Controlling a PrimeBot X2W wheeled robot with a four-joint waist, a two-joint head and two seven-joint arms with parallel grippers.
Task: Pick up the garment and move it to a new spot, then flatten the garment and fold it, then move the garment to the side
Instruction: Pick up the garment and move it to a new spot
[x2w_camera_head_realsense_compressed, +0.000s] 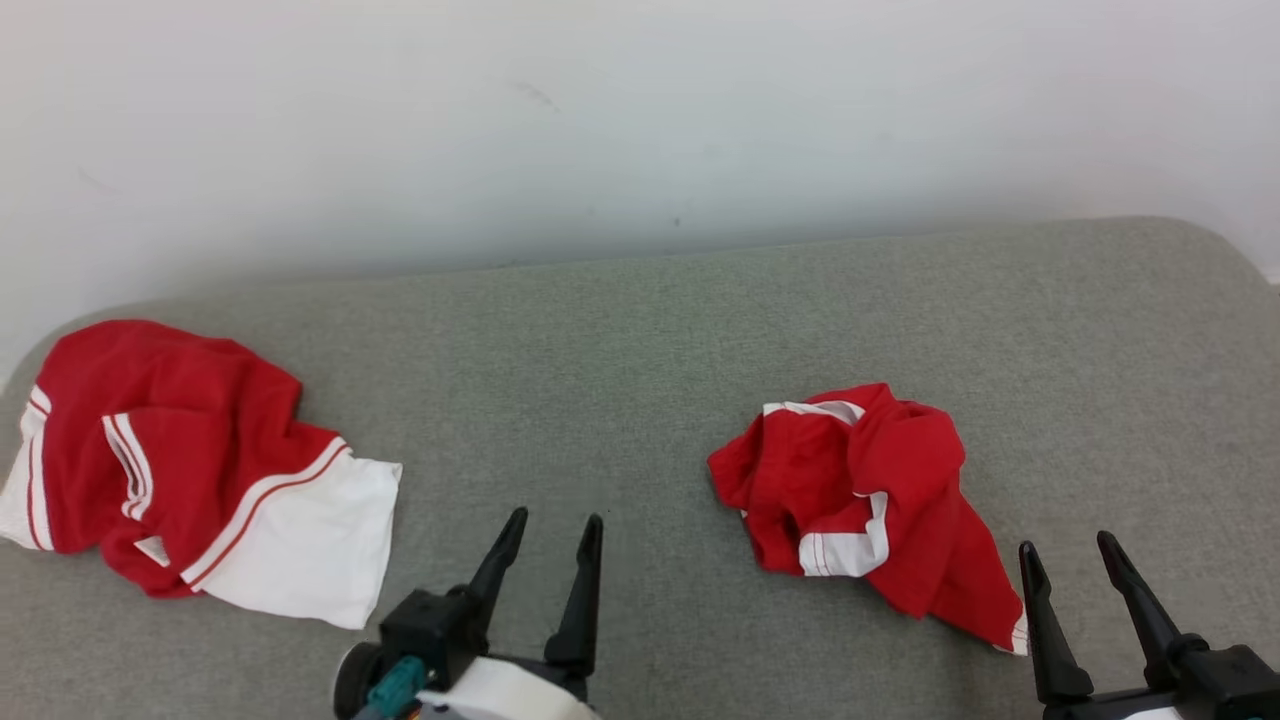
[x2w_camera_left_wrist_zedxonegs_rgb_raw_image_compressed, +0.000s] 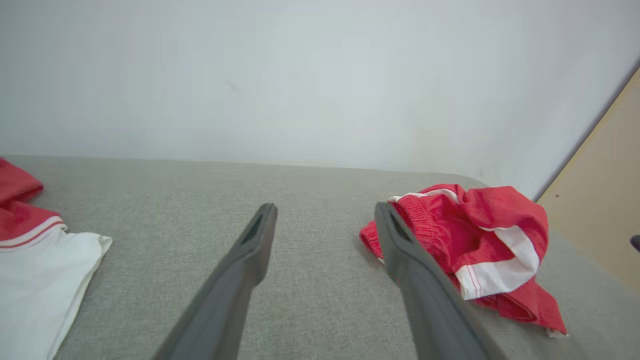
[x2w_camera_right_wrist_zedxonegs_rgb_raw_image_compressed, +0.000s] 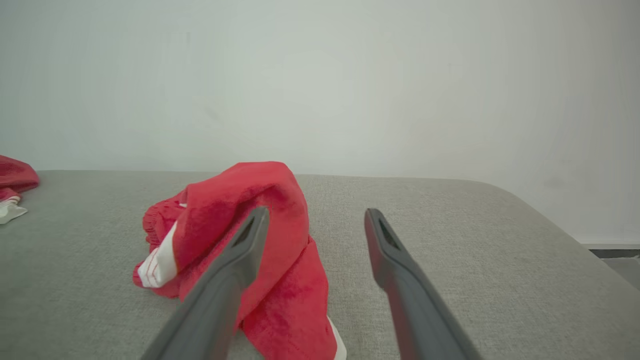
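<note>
Nearest in the head view, low and left of centre: left tool (x2w_camera_head_realsense_compressed: 556, 516), dark tapered fingers spread wide, gripping nothing, tips over bare cloth. Low at the right: right tool (x2w_camera_head_realsense_compressed: 1066, 543), likewise spread and empty, left finger just beside the near corner of the crumpled garment (x2w_camera_head_realsense_compressed: 870, 490); contact there impossible to judge.

A little farther, right of centre on the desk (x2w_camera_head_realsense_compressed: 620, 350): that garment, a soft red heap with white panels edged in thin red lines. Long axis diagonal, from a white-trimmed waistband at the far left end to a pointed hem corner at the near right.

From the left wrist, past the parted left tool (x2w_camera_left_wrist_zedxonegs_rgb_raw_image_compressed: 326, 206): the same garment (x2w_camera_left_wrist_zedxonegs_rgb_raw_image_compressed: 480, 235) side-on, fine elastic gathers plain along the waistband, plus a beige panel (x2w_camera_left_wrist_zedxonegs_rgb_raw_image_compressed: 600, 200) off the desk's right edge. From the right wrist, past the parted right tool (x2w_camera_right_wrist_zedxonegs_rgb_raw_image_compressed: 315, 211): the garment (x2w_camera_right_wrist_zedxonegs_rgb_raw_image_compressed: 235, 200) end-on, humped into a tall fold behind the left finger, plus the desk's rounded right corner.

Well apart at the far left: a second garment (x2w_camera_head_realsense_compressed: 190, 450), red above, plain white below, striped at the seam, loosely spread.

Under everything, a grey woven cover, slightly fuzzy. Farthest: a pale wall (x2w_camera_head_realsense_compressed: 640, 120), faintly scuffed.
</note>
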